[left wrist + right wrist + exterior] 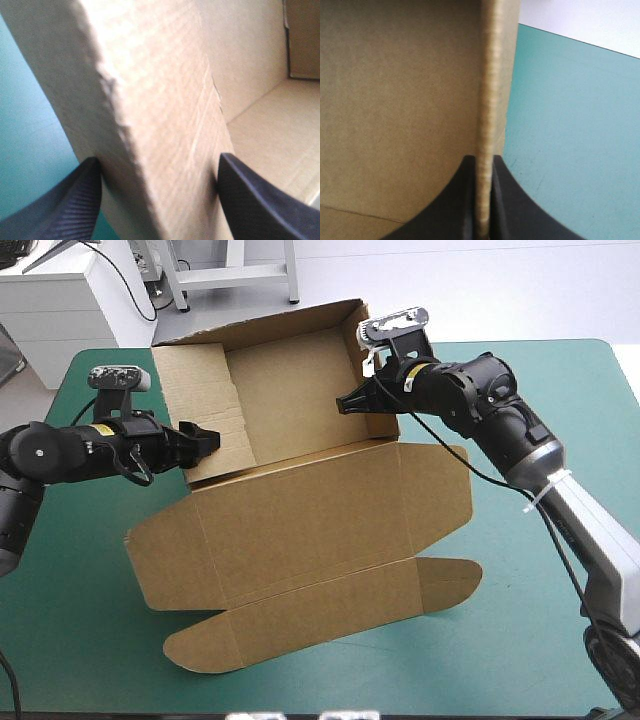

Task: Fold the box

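The bench (520, 640) is covered in teal-green, and the brown box (300, 530) is spread over its middle. A tray with raised walls is formed at the far side, and the lid is laid flat toward the near edge. Only bare board is seen inside the tray. The left wall is straddled by the left gripper (207, 437), fingers held apart. The right wall's edge is pinched by the nearly closed right gripper (348, 402). Whether the left fingers press the wall cannot be told.
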Controlling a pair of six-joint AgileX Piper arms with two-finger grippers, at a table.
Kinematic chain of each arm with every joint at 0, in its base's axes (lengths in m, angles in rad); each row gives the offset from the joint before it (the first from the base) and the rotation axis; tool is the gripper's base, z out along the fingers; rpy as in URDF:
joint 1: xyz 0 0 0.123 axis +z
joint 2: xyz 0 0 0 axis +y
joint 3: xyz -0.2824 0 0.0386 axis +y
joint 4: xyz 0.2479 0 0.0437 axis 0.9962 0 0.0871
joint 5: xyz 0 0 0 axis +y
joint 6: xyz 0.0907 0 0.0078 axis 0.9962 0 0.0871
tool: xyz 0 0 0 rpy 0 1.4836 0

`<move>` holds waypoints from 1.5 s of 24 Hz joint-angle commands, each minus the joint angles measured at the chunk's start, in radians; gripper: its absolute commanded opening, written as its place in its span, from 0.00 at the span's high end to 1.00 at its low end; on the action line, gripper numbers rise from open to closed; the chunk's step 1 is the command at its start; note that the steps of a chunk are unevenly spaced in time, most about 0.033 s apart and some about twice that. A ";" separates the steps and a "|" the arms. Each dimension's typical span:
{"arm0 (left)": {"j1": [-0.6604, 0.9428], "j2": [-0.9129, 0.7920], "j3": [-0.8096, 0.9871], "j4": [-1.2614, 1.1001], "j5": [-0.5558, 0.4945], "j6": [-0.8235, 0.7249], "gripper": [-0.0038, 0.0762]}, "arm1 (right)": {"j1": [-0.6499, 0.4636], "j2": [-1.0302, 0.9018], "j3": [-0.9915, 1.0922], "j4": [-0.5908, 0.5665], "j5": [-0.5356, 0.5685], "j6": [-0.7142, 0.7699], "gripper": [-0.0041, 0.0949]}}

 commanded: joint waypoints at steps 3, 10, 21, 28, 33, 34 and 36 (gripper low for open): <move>-0.060 0.024 -0.028 0.046 -0.135 -0.229 0.38 | 0.052 -0.045 -0.029 0.092 -0.051 0.025 0.98; -0.060 0.103 -0.028 0.040 -0.195 -0.309 0.69 | 0.055 -0.047 -0.029 0.057 0.019 0.026 0.98; -0.060 0.115 -0.071 0.122 -0.167 -0.269 0.96 | 0.055 -0.047 -0.029 0.003 0.066 0.039 0.98; -0.075 0.144 -0.190 0.221 -0.042 -0.269 0.96 | 0.055 -0.047 -0.029 -0.175 0.202 0.162 0.98; -0.137 0.202 -0.225 0.287 -0.006 -0.292 0.96 | 0.051 -0.036 -0.029 -0.236 0.316 0.203 0.98; -0.158 0.218 -0.225 0.305 -0.006 -0.307 0.96 | 0.046 -0.030 -0.029 -0.227 0.323 0.203 0.98; -0.204 0.257 -0.225 0.337 -0.001 -0.331 0.96 | 0.038 -0.007 -0.029 -0.201 0.348 0.203 0.98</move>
